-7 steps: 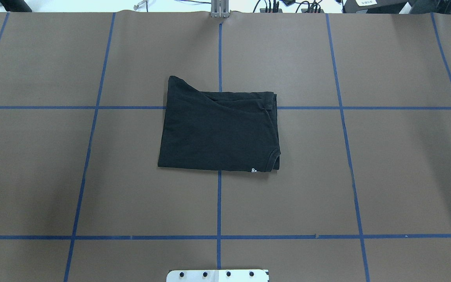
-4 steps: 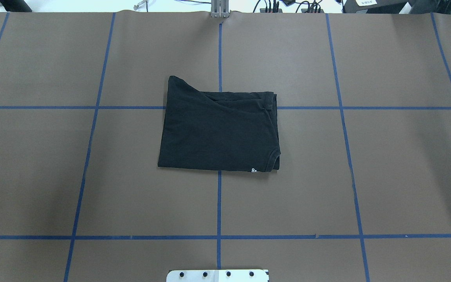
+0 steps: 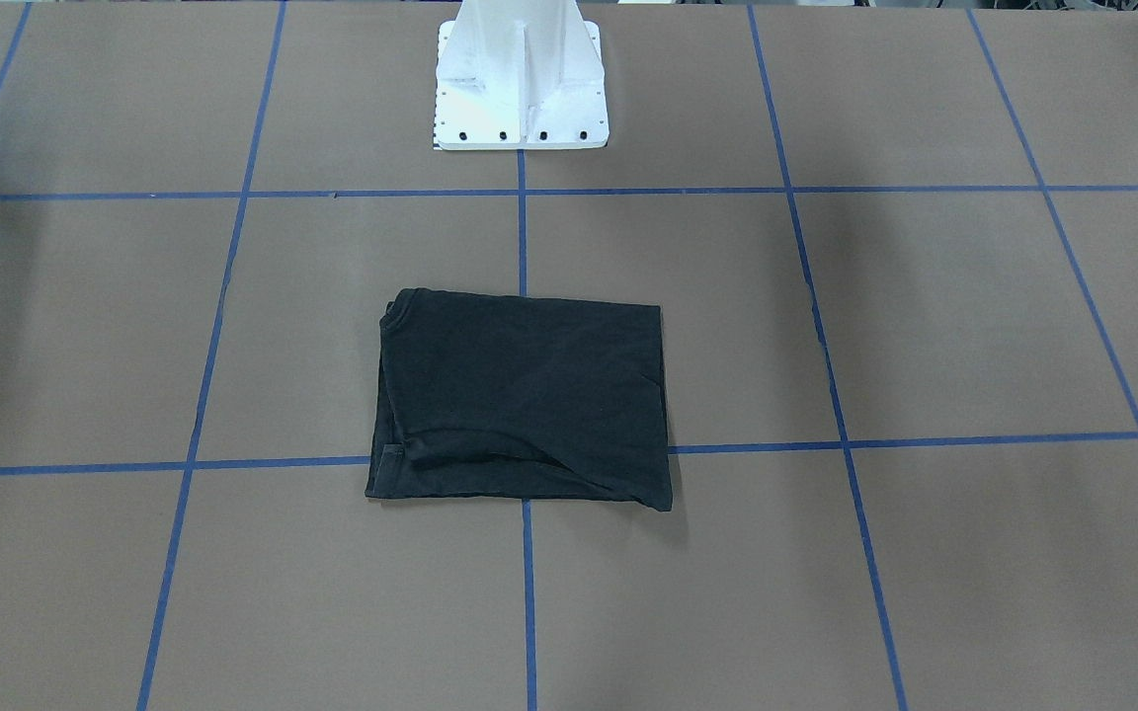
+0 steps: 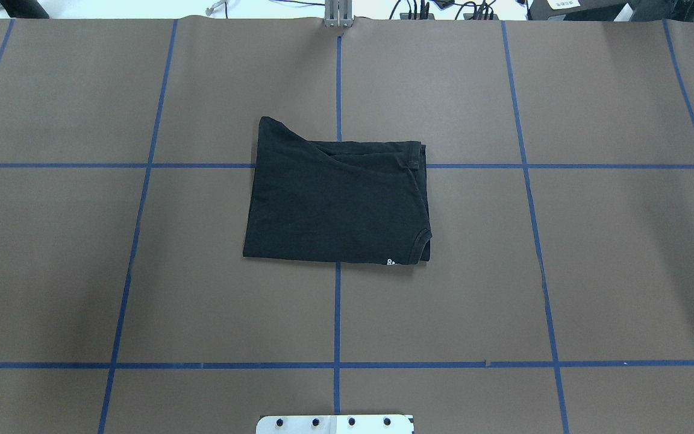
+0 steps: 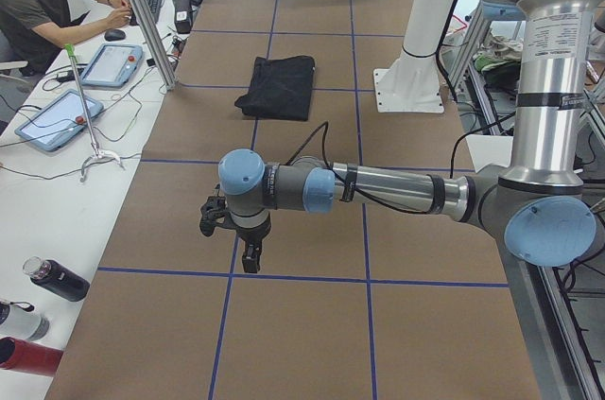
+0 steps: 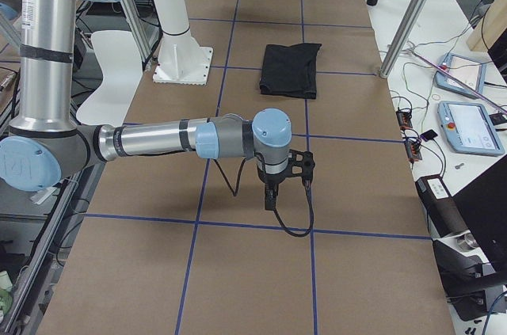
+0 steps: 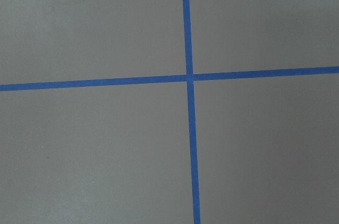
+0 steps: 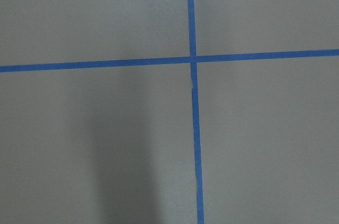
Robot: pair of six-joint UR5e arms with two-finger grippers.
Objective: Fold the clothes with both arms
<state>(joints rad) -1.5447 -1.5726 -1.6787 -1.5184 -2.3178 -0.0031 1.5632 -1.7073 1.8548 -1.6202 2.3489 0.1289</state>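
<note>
The black T-shirt (image 4: 335, 202) lies folded into a flat rectangle at the middle of the brown table, plain side up, with a speck of white print at its near right corner. It also shows in the front-facing view (image 3: 525, 395) and, small, in both side views (image 5: 279, 86) (image 6: 291, 68). Both arms are far from it, at opposite table ends. The left gripper (image 5: 236, 234) hangs well above the table in the exterior left view only. The right gripper (image 6: 273, 192) shows in the exterior right view only. I cannot tell whether either is open or shut. Both wrist views hold only table and blue tape.
Blue tape lines (image 4: 337, 313) grid the brown table. The white pedestal base (image 3: 522, 89) stands at the robot's edge. A side bench carries tablets (image 5: 113, 64), bottles (image 5: 57, 279) and cables, with a seated person (image 5: 38, 3) behind it.
</note>
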